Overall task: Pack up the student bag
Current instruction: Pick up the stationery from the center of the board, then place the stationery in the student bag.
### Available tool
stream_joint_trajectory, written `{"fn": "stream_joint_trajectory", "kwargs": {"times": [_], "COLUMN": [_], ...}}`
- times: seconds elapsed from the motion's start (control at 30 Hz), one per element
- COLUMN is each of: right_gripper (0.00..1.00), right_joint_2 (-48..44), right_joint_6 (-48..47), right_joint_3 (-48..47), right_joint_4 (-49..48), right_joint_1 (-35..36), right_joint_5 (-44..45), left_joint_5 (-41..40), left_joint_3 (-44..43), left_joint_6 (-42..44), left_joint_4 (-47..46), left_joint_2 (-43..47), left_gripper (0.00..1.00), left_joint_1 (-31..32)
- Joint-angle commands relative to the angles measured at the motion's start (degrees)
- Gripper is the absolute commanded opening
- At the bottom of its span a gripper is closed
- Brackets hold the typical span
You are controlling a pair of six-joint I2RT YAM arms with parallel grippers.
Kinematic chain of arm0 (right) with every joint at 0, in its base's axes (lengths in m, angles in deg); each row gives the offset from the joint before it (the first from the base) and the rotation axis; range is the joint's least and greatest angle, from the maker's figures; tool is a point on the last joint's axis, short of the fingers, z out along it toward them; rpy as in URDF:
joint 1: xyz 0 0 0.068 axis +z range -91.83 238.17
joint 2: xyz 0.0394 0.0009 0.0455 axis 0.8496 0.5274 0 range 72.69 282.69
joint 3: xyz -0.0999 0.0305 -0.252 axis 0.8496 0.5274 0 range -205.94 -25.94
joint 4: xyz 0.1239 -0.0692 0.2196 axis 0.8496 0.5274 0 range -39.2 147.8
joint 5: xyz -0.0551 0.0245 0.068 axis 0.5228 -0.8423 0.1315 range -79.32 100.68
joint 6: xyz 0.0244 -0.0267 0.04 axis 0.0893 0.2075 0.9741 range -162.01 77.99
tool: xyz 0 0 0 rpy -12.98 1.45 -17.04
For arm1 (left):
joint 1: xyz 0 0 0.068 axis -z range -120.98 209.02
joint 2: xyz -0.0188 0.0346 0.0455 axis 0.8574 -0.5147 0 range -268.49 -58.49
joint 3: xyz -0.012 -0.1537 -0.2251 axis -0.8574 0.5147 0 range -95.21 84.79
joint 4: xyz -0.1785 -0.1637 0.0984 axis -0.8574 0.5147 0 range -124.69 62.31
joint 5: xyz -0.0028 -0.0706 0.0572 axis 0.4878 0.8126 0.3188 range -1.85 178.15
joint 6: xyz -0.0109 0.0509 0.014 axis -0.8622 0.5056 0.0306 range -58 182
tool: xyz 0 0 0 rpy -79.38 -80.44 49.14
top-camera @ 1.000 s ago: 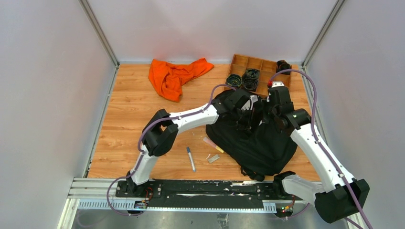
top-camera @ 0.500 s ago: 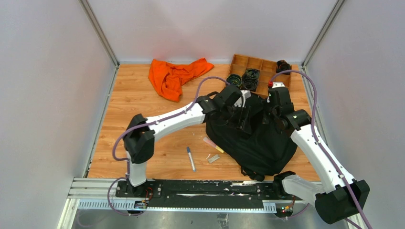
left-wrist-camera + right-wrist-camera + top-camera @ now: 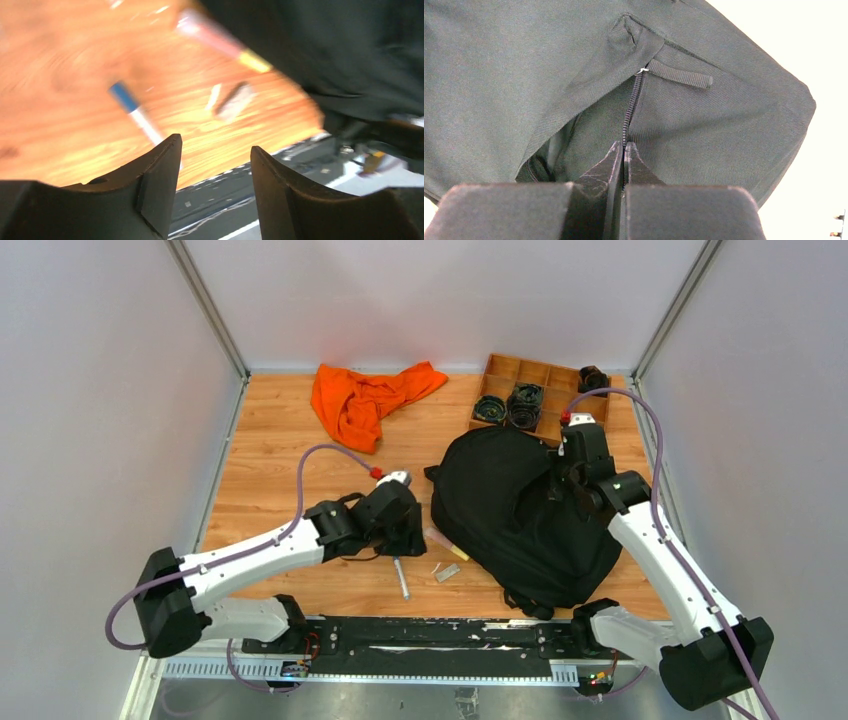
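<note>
Right gripper (image 3: 624,148) is pinching the student bag (image 3: 505,515) at its zipper line, fingers pressed together.
Left gripper (image 3: 215,150) is hovering with jaws apart, gripping nothing, over a blue-capped pen (image 3: 134,107) lying on the wooden table (image 3: 270,480). Bag is lying right of table centre, a pink marker (image 3: 220,42) resting with its yellow end at the bag's left edge.
</note>
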Motion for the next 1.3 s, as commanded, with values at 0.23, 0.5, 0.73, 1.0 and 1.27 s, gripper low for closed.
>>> {"fn": "stream_joint_trajectory", "kwargs": {"times": [0.23, 0.5, 0.73, 1.0, 1.27], "right_gripper": [0.0, 0.0, 0.0, 0.0, 0.0], "right_joint_2": [-0.66, -1.16, -1.9, -2.42, -2.51], "right_joint_6": [-0.17, -0.3, -0.38, -0.33, 0.22], "right_joint_3": [1.7, 1.62, 2.17, 1.99, 1.93], "right_joint_4": [-1.2, -1.12, -1.06, -0.89, -0.96], "right_joint_1": [-0.56, -0.57, -0.52, -0.57, -0.57], "right_joint_5": [-3.73, -3.93, -3.63, -3.32, -3.5], "left_joint_5": [-11.0, -11.14, -11.2, -15.56, -10.78], "left_joint_3": [10.45, 9.94, 9.61, 3.7, -10.35], "left_joint_6": [-12.66, -16.11, -16.83, -7.67, 10.21], "left_joint_4": [-0.49, -0.12, 0.42, 2.55, -0.64], "left_joint_2": [-5.49, -14.93, -19.52, -10.98, -4.37], "left_gripper": [0.6, 0.5, 0.29, 0.0, 0.0], "left_joint_1": [1.51, 2.06, 2.04, 2.07, 1.96]}}
